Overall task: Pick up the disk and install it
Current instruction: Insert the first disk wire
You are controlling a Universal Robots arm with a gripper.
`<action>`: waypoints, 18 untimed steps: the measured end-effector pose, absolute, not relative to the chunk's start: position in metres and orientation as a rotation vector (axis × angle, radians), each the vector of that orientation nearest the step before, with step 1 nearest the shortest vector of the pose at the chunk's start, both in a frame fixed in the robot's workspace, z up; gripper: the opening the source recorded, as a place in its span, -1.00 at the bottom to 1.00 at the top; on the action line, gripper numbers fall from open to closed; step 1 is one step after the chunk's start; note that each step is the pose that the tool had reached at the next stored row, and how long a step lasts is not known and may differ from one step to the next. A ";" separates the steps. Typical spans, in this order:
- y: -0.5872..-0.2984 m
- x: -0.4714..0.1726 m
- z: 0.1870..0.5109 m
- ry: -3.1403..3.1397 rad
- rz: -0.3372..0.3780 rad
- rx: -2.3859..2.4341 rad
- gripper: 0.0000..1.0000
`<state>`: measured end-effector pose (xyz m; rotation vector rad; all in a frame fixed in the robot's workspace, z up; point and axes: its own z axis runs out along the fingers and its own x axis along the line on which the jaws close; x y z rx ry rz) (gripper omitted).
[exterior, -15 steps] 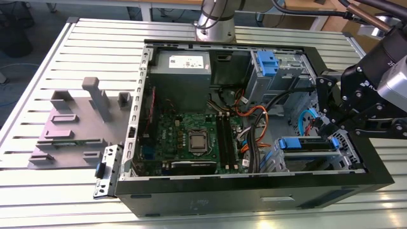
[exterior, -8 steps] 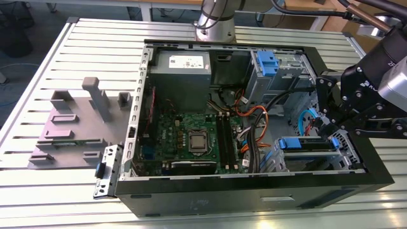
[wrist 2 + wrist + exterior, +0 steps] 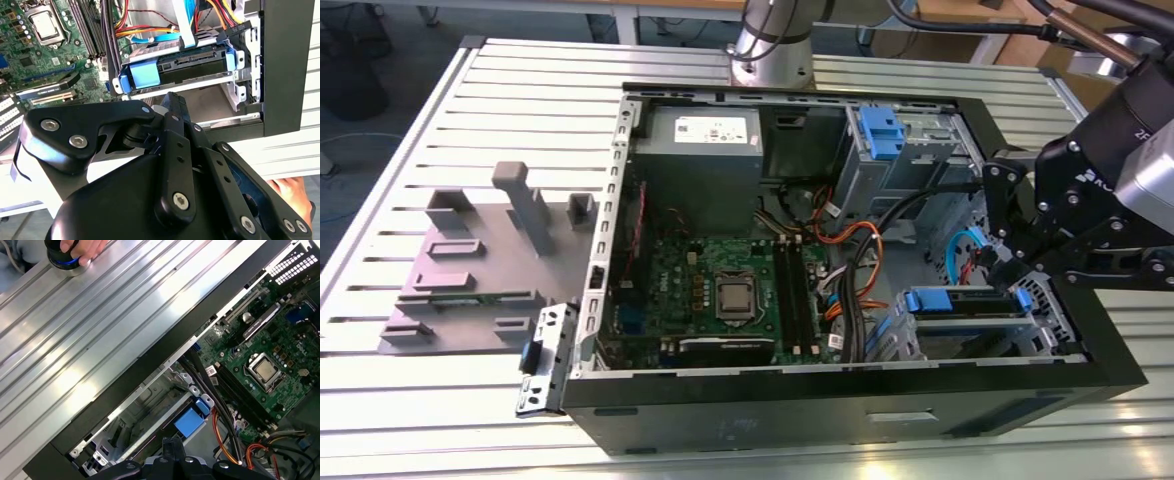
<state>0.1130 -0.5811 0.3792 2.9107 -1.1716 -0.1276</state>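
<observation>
The gripper (image 3: pixel 172 100) looks closed on nothing, its jaws drawn together, and it hangs just beside the blue carrier handle (image 3: pixel 142 77) of the disk (image 3: pixel 192 60); whether the two touch cannot be made out. The disk stands upright in the lower drive cage (image 3: pixel 947 345) of the open computer case (image 3: pixel 854 400), at the exterior view's right, next to the motherboard (image 3: pixel 720 290) and near coloured cables (image 3: pixel 847 245). Outside the case, in the first wrist view, a person's hand (image 3: pixel 82 246) rests on a round knob (image 3: pixel 62 262) on the ribbed metal table (image 3: pixel 75 340).
</observation>
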 end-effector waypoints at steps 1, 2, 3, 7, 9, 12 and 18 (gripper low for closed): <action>-0.581 0.113 0.379 -1.170 -0.128 2.911 -0.79; -0.581 0.113 0.379 -1.168 -0.128 2.912 -0.79; -0.581 0.113 0.379 -1.166 -0.127 2.913 -0.79; -0.581 0.113 0.379 -1.158 -0.127 2.916 -0.79; -0.581 0.113 0.379 -1.154 -0.128 2.917 -0.79; -0.581 0.113 0.379 -1.148 -0.127 2.919 -0.79; -0.581 0.113 0.379 -1.137 -0.127 2.923 -0.79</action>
